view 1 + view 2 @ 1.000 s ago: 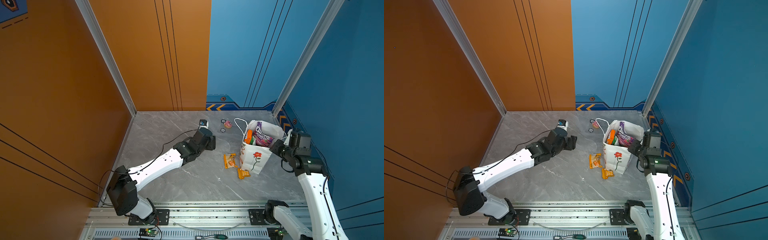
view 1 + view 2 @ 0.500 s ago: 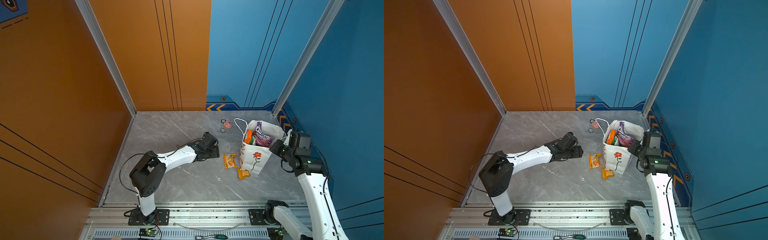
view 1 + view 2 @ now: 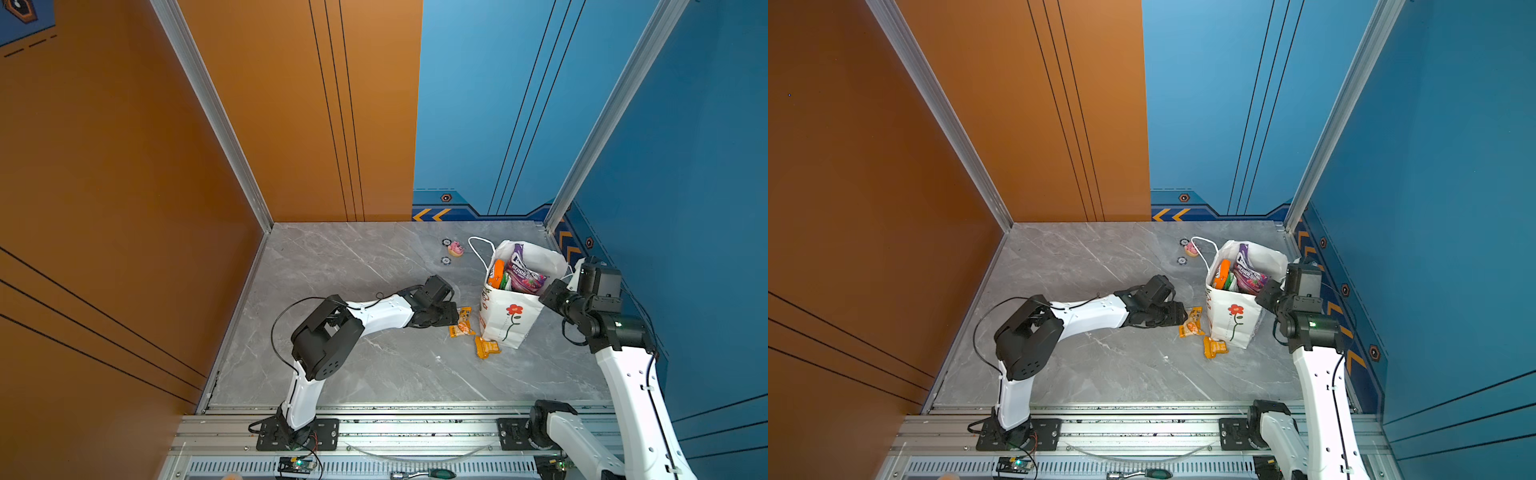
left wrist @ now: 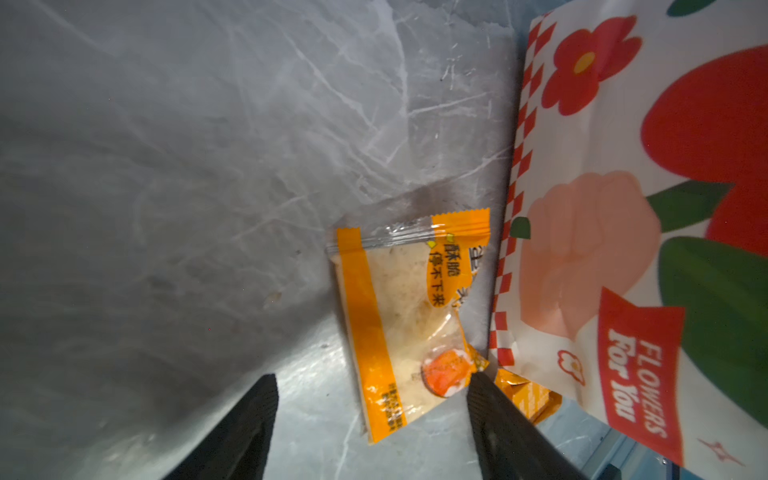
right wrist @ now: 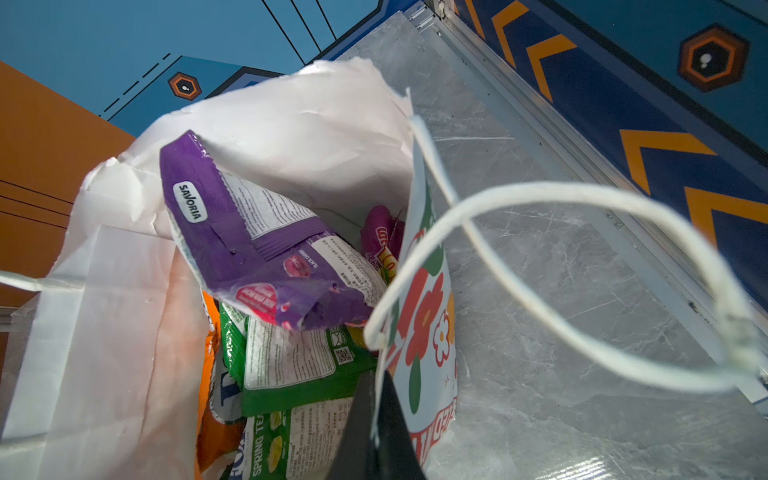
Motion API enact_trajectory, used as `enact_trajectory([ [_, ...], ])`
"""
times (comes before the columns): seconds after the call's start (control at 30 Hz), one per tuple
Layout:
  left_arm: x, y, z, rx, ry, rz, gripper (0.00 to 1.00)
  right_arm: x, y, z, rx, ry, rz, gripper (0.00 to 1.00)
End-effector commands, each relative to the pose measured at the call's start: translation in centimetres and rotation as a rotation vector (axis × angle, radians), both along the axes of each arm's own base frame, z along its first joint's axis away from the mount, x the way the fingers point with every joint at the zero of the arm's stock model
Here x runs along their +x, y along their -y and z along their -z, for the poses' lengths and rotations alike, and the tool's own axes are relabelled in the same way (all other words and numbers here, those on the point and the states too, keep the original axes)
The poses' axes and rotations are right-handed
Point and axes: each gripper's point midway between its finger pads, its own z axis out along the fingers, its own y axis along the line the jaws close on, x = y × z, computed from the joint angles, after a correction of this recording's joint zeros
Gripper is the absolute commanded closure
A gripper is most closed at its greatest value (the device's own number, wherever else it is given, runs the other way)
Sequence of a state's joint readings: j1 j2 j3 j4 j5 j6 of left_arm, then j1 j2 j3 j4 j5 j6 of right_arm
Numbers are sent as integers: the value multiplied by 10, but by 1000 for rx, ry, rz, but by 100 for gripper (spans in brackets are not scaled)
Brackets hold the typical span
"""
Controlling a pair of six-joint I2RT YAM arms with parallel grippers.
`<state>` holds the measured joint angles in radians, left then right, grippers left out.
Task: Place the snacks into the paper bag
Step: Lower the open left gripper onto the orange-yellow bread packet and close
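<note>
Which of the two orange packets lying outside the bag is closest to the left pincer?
The longer orange packet, right ahead of the open left pincer; the smaller orange packet lies farther off by the paper bag's front corner.

Stretching the left arm (image 3: 382,316) low and forward, elbow folded up near the base; holding the left tool (image 3: 455,319) close over the table (image 3: 374,374), jaws spread wide. Propping the right arm (image 3: 627,374) steeply upright, bending its wrist inward and clamping the right tool (image 3: 545,297) flat on the rim of the paper bag (image 3: 498,326).
</note>
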<state>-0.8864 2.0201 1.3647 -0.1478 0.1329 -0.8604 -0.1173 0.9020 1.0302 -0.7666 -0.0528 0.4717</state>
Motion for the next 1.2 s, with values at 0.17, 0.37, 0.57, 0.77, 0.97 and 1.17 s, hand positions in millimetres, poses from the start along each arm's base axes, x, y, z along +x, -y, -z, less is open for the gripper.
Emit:
enact_trajectory([
  [0.17, -11, 19, 22, 36, -44, 64, 28, -1, -4, -1, 4, 13, -15, 100],
  [0.37, -18, 16, 39, 128, -52, 84, 40, 0, -5, 0, 9, 11, -22, 100],
  [0.57, -13, 1, 42, 214, -15, 66, 68, 0, -5, 0, 6, 10, -26, 100],
  [0.77, -10, -11, 39, 234, 8, 51, 87, 1, -7, 2, 13, 5, -29, 100],
  [0.97, -6, -25, 30, 220, 56, 16, 100, 1, -6, 2, 11, 3, -27, 100],
  [1.17, 2, -36, 14, 128, 131, -51, 100, 0, -6, 4, 3, -3, -24, 100],
])
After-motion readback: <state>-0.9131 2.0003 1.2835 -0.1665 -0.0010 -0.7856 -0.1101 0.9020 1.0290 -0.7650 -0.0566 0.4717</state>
